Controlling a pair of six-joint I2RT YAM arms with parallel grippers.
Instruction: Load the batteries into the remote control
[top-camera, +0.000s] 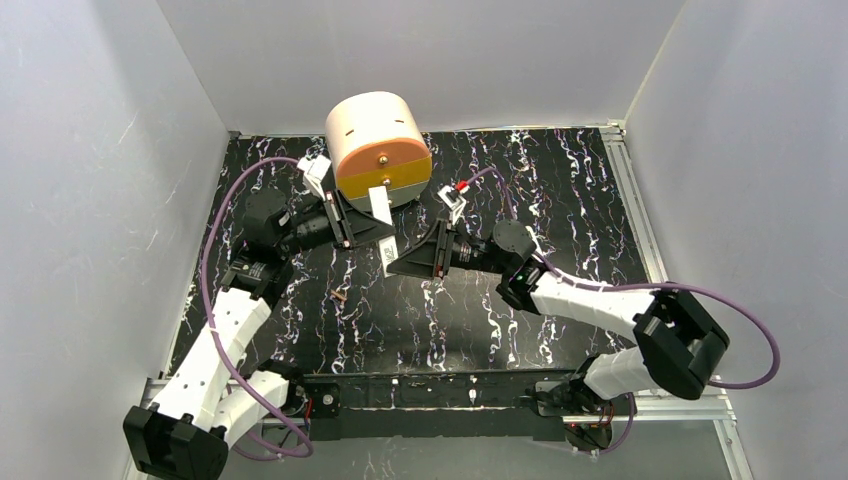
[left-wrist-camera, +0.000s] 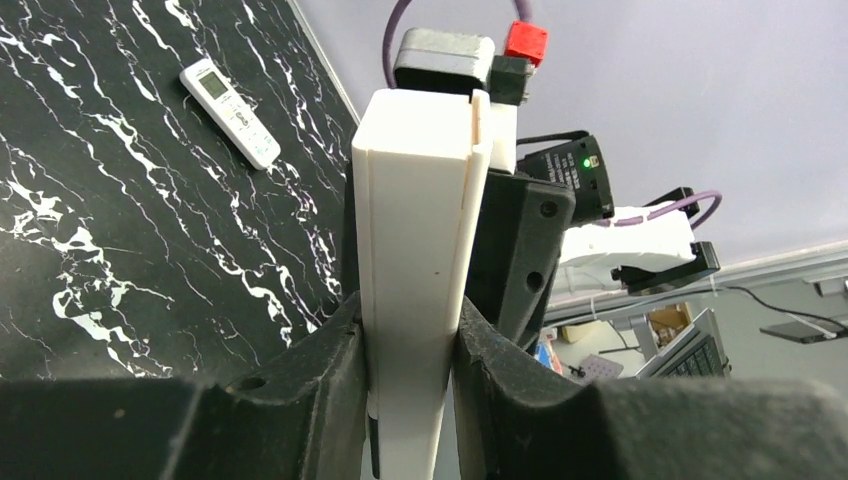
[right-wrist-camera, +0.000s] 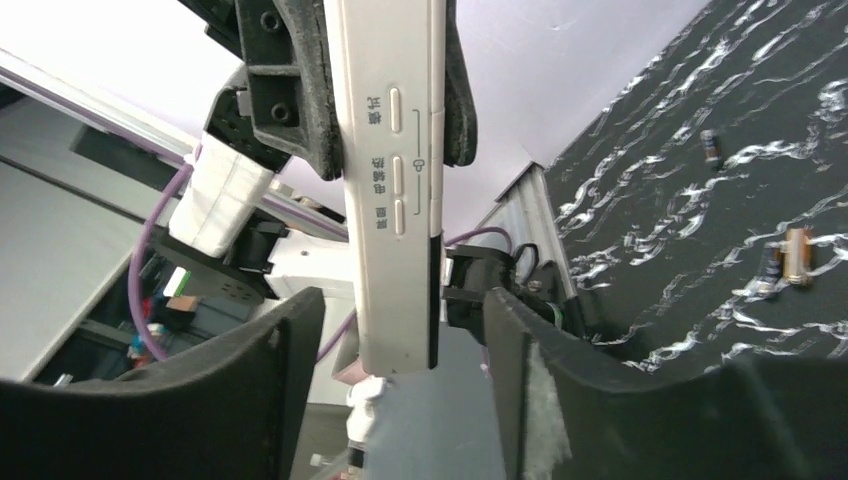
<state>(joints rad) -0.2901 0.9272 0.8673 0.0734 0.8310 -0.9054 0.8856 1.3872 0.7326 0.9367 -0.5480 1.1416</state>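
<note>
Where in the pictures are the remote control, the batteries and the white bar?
remote control (left-wrist-camera: 235, 112), left wrist view, middle of its face
batteries (right-wrist-camera: 797, 255), right wrist view, the coppery one's body
white bar (left-wrist-camera: 410, 270), left wrist view, its broad side

Robot lab: white-walled booth (top-camera: 90, 150) around black marbled table (top-camera: 560, 190).
</note>
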